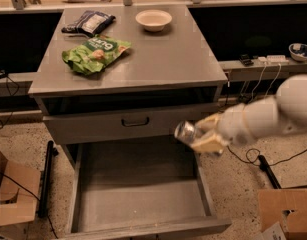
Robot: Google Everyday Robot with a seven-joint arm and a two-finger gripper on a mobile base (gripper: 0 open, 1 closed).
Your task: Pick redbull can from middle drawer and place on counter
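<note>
The redbull can (185, 132) is a small silvery can held in my gripper (203, 134), lying roughly sideways in the air above the right side of the open middle drawer (138, 194). The gripper's cream fingers (207, 144) are shut on the can, at about the height of the closed drawer front with the dark loop handle (135, 121). My white arm reaches in from the right. The drawer floor is bare grey. The counter (168, 54) is the grey cabinet top, above and behind the can.
On the counter lie a green snack bag (95, 53), a dark snack packet (89, 22) and a cream bowl (153, 19). Cardboard boxes sit on the floor at lower left (8, 196) and lower right (288, 214). Cables run along the right floor.
</note>
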